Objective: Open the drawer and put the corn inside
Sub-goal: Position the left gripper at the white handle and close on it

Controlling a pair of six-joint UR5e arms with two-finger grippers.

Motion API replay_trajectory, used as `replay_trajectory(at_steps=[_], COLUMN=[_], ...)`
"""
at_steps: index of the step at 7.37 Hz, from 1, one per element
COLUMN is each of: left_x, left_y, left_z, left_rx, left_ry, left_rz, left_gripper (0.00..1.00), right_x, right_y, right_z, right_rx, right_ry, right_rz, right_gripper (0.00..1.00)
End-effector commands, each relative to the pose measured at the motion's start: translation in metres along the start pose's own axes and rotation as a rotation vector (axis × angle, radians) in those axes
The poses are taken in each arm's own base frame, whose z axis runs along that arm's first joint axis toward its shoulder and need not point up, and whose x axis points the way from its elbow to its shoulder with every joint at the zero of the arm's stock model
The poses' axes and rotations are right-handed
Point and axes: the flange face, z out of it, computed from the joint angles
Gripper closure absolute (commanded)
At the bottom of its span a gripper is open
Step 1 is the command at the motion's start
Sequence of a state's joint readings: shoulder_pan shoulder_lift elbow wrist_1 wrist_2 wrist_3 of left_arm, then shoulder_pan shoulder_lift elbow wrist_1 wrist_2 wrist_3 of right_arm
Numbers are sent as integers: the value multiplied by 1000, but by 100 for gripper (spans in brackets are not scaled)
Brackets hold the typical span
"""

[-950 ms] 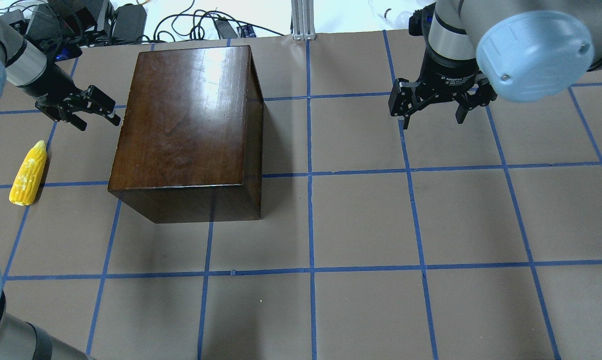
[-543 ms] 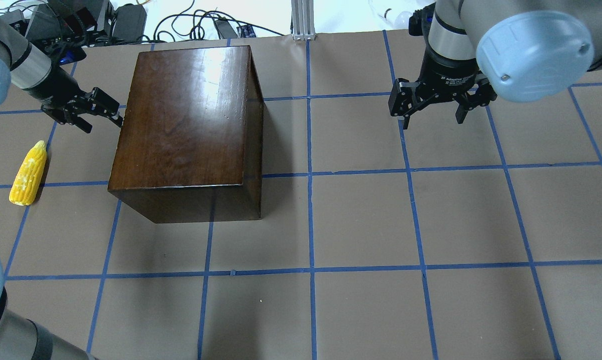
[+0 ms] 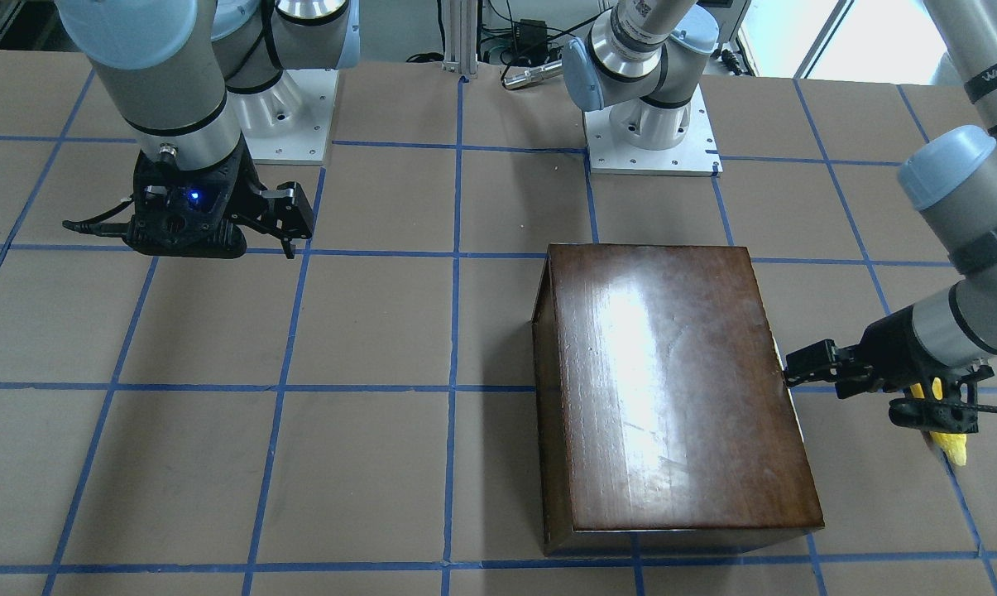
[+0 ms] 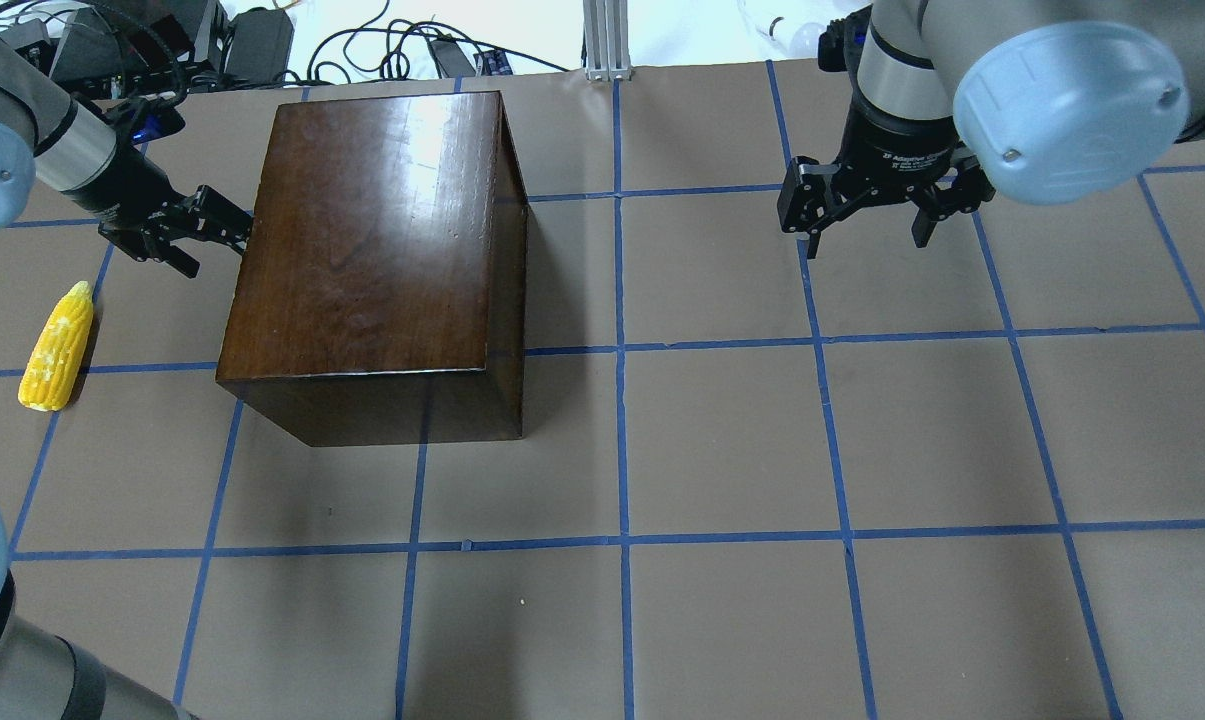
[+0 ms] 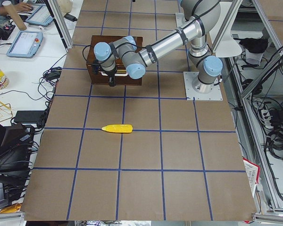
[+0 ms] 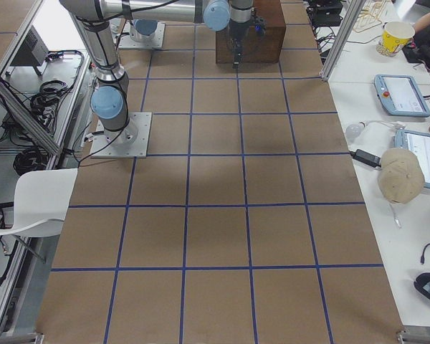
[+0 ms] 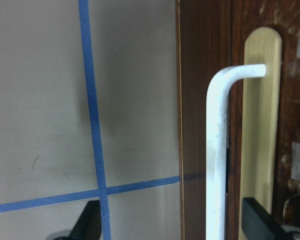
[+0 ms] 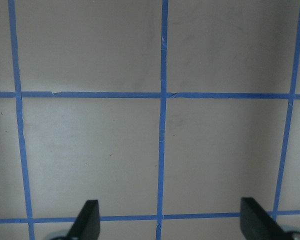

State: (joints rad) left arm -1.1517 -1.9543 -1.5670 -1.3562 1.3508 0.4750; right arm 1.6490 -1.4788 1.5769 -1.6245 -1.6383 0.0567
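The dark-brown wooden box stands at the table's back left. Its drawer is shut; the chipped dark front panel with a white handle fills the right part of the left wrist view. My left gripper is open at the box's left face. In the left wrist view its fingers stand either side of the handle without closing on it. The yellow corn lies on the table left of the box, nearer than the left gripper, and shows in the exterior left view. My right gripper is open and empty above the table at the back right.
The table is covered in brown paper with a blue tape grid. Cables and power supplies lie beyond its far edge behind the box. An aluminium post stands at the back middle.
My left gripper has moved slightly right, at the box's left face. The right arm, the box and the corn have not moved.
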Motion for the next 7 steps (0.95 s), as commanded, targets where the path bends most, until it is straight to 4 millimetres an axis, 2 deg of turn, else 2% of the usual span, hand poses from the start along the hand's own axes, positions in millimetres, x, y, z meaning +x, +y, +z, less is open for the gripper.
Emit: replay_trajectory(at_steps=[1,7], left_x=[-3,-10], left_y=[1,-1], left_z=[6,7], left_rx=[-3,0], left_ry=[7,8], left_rz=[-2,-6], left_gripper=[0,0], right_x=[0,0], right_y=[0,0], right_z=[0,1], right_rx=[0,-2], right_ry=[0,0], right_rz=[0,0], right_gripper=[0,0])
